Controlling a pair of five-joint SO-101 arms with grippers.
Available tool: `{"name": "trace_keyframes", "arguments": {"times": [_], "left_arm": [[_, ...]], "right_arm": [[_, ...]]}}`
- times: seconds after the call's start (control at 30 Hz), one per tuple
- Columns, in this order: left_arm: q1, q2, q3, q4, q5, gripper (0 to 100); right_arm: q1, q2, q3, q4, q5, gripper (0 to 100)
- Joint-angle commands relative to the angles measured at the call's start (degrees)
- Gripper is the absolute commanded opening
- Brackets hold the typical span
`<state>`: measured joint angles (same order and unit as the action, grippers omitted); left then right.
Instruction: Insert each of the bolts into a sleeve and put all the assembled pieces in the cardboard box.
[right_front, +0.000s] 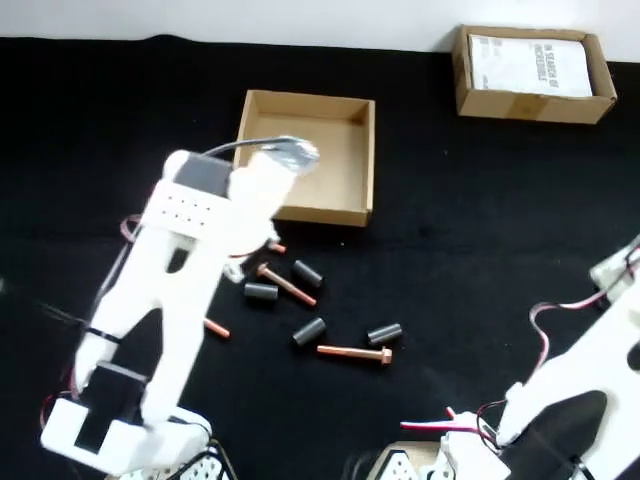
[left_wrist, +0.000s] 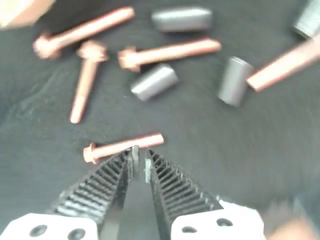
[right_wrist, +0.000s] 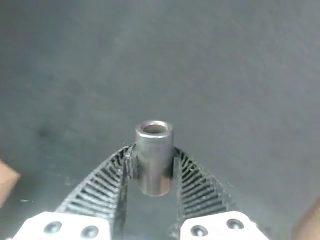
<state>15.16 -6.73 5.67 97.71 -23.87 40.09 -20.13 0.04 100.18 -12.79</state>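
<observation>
The nearest bolt (left_wrist: 122, 146) is seen in the left wrist view lying flat on the black table (left_wrist: 210, 145), just past the tips of the left hand (left_wrist: 140, 159) and crosswise to them. Whether the tips touch it cannot be told. The jaws of this hand are drawn almost together, with only a thin slit left and nothing gripped between them. Farther out, four other bolts (left_wrist: 170, 52) and four loose sleeves (left_wrist: 154, 81) are scattered in one cluster, some just beside each other.

In the high view, the left arm (right_front: 190, 260) is stretched from the near table edge toward the cardboard box (right_front: 320, 213). Its wrist is held just in front of the box's near wall, at the edge of the cluster.

In the right wrist view, a held sleeve (right_wrist: 154, 165) is clamped between the ribbed fingers (right_wrist: 107, 180) of the right hand (right_wrist: 153, 156). It is set lengthwise along the jaws, with its open end standing out past the tips. The right arm (right_front: 580, 400) is seen at the near right corner of the table, well apart from the cluster and from the cardboard box.

A second box (right_front: 520, 105) with a printed sheet (right_front: 530, 62) in it is placed at the far right of the table.
</observation>
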Motion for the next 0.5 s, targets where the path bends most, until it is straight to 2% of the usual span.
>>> {"name": "trace_keyframes", "arguments": {"times": [0.0, 0.3, 0.47], "left_arm": [[7.69, -2.24, -5.23, 4.31, -5.54, 5], [29.67, -5.32, 5.85, 4.04, -19.87, 7], [35.30, -5.23, 8.13, 3.87, -24.70, 16]], "right_arm": [[5.49, -1.98, 5.05, -2.07, 3.96, 0.6], [15.52, -1.98, 20.18, -14.90, 9.58, 0.6], [19.38, -1.98, 25.98, -20.70, 12.66, 0.6]]}}
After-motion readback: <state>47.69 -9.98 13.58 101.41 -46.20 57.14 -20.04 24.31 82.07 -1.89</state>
